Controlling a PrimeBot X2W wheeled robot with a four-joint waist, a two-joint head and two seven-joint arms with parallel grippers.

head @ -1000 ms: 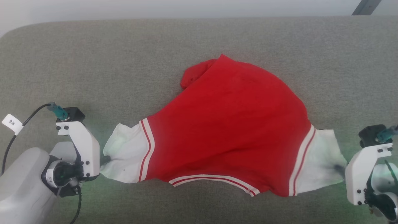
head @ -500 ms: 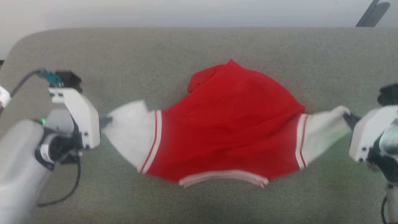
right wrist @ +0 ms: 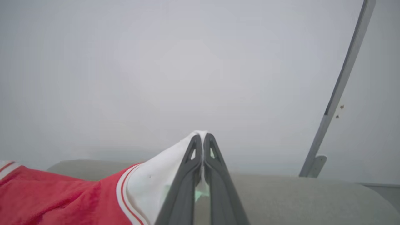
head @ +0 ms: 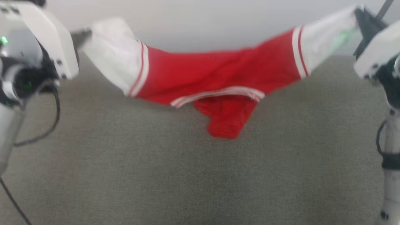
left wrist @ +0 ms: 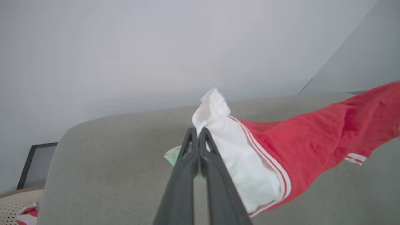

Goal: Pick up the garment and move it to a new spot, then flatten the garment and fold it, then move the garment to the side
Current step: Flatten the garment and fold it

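Head view: jersey strung sleeve to sleeve above the cushion

I see the garment (head: 218,72) hanging in the air over the grey cushion (head: 187,181). Its long axis runs left to right across my picture, with a white sleeve at each end and the right end a little higher. My left gripper (head: 82,35) is pinched closed on the left sleeve's edge, and my right gripper (head: 358,15) is pinched closed on the right sleeve. The red body sags between them, with a curved striped band along its lower edge. A crumpled red fold droops beneath that band; I cannot tell whether it touches the cushion. Blur softens the fabric.
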